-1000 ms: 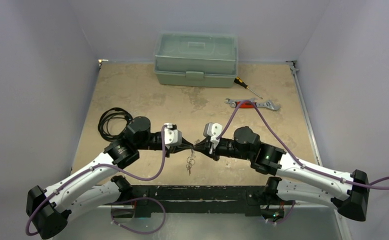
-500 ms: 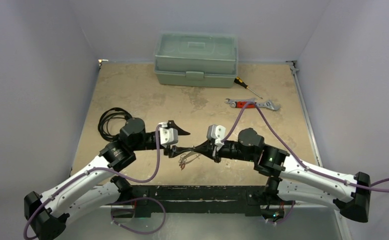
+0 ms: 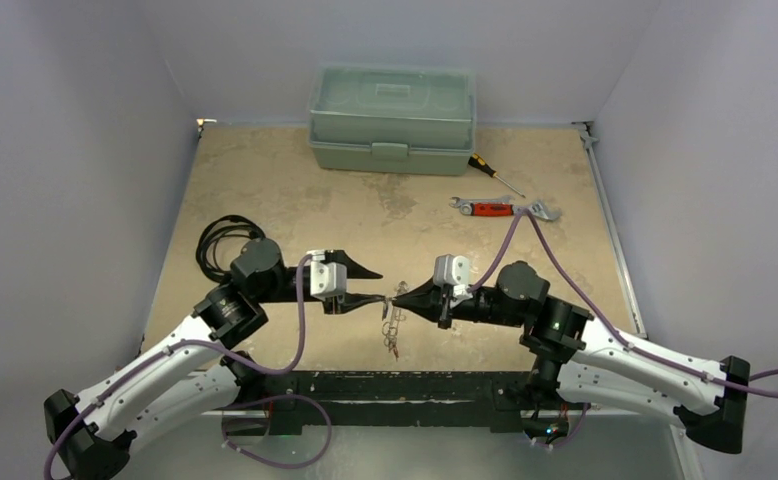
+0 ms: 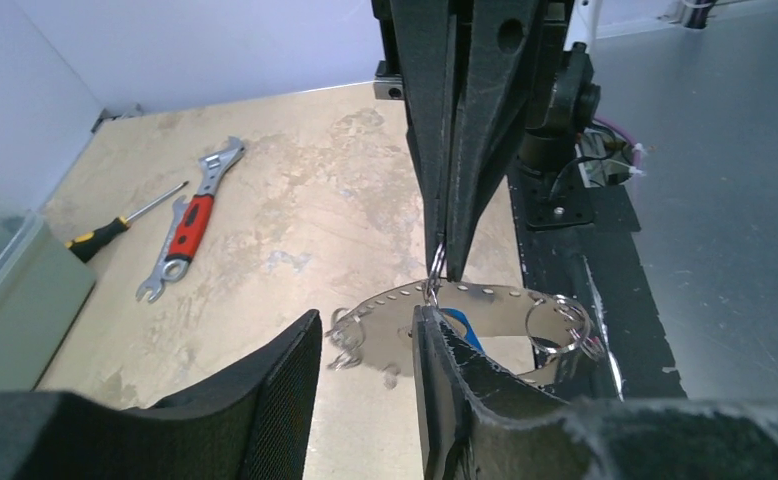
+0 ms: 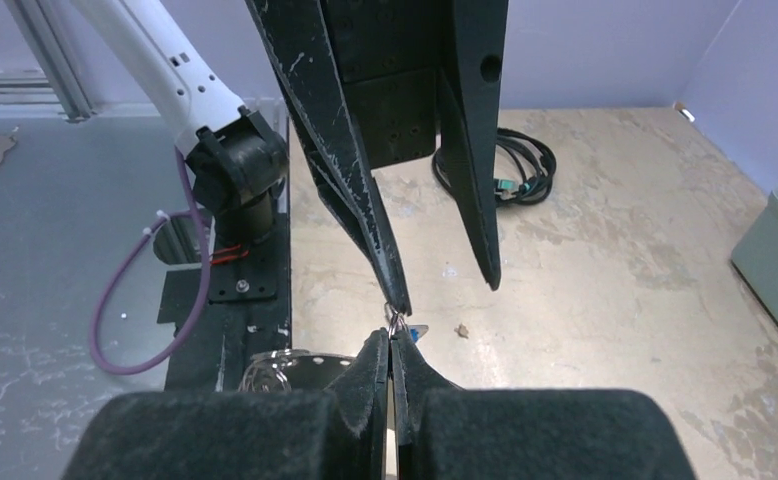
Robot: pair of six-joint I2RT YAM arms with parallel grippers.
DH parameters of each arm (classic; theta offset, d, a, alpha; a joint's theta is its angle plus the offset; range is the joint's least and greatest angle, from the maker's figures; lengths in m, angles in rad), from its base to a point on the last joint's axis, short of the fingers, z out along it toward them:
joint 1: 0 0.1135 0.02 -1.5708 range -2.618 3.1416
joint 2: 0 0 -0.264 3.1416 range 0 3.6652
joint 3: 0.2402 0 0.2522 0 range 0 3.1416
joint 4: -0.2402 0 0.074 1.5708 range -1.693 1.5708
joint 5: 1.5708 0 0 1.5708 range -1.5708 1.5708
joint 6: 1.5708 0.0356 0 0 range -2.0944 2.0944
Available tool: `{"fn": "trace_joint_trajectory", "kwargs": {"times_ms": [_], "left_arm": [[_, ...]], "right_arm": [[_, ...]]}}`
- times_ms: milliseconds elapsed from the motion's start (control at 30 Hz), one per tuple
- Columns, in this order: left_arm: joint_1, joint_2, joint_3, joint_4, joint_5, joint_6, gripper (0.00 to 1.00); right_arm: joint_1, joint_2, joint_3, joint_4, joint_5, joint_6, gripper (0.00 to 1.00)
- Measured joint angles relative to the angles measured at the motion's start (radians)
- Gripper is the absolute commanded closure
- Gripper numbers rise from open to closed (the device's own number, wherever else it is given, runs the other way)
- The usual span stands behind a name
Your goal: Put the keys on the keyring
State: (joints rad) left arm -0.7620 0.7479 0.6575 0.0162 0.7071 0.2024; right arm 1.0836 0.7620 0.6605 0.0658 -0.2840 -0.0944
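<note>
The thin silver wire keyring, carrying small metal keys, hangs above the tan table's near edge, pinched at its top by the clenched right pincer. The left pincer faces it, released, fingers spread apart.

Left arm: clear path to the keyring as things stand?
Probably yes: the left gripper is open right beside the keyring, which hangs from the shut right gripper, with nothing between them.
</note>
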Motion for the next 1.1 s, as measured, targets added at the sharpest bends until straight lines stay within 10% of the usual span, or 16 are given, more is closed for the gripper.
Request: {"fn": "trace_joint_trajectory", "kwargs": {"times_ms": [467, 800, 1100], "left_arm": [[0.0, 0.022, 0.0, 0.002, 0.1, -0.002, 0.33], [0.0, 0.061, 0.0, 0.047, 0.113, -0.028, 0.55], [0.0, 0.073, 0.0, 0.049, 0.119, -0.028, 0.56]], "right_arm": [[0.0, -0.056, -0.011, 0.035, -0.026, 0.004, 1.0], [0.0, -0.043, -0.011, 0.04, -0.025, 0.004, 1.0], [0.0, -0.035, -0.011, 0.041, -0.026, 0.004, 1.0]]}}
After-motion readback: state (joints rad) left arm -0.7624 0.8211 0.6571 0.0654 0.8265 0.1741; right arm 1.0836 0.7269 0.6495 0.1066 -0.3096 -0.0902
